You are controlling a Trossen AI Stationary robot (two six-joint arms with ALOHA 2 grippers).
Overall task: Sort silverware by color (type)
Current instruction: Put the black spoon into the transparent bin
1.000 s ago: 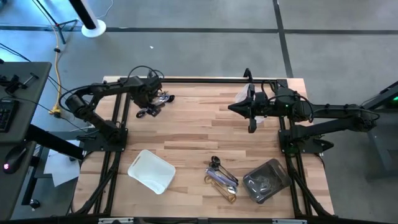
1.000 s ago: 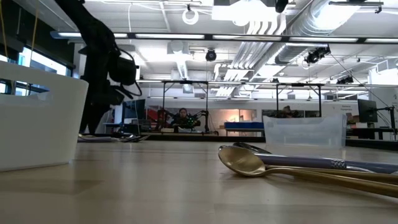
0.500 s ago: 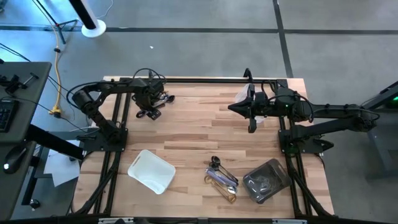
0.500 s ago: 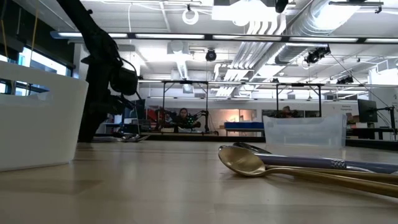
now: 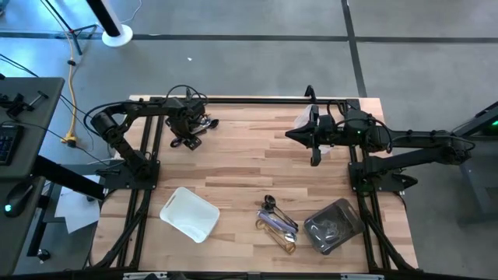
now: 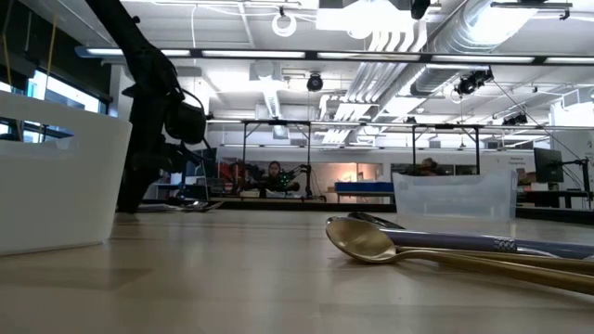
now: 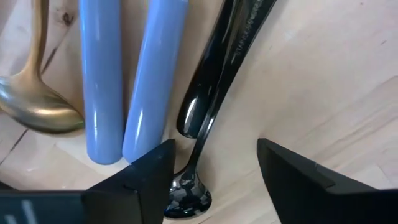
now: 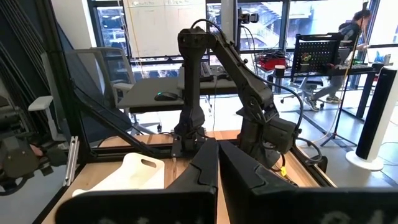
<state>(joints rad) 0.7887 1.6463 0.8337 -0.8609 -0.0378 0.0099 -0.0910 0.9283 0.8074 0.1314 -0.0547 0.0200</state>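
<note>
Nothing much had moved since a sec ago, only my left arm, lowered a bit. Left pincer [image 7: 211, 177] sat fingers apart, low over a black spoon [image 7: 214, 93] beside two blue handles [image 7: 121, 81] and a gold spoon [image 7: 37, 109] at the desk's [image 5: 249, 163] far-left corner. Right pincer [image 8: 217, 165] hovered shut at far right. More silverware [image 5: 278, 224] lay btwn white tray [image 5: 189, 214] and clear tray [image 5: 334, 225].

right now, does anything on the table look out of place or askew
Yes. The silverware is unsorted: one mixed pile lies on the bare wood between the white tray and the clear tray, and a second cluster sits at the far edge, where the open left end effector hovers over a black spoon.
</note>
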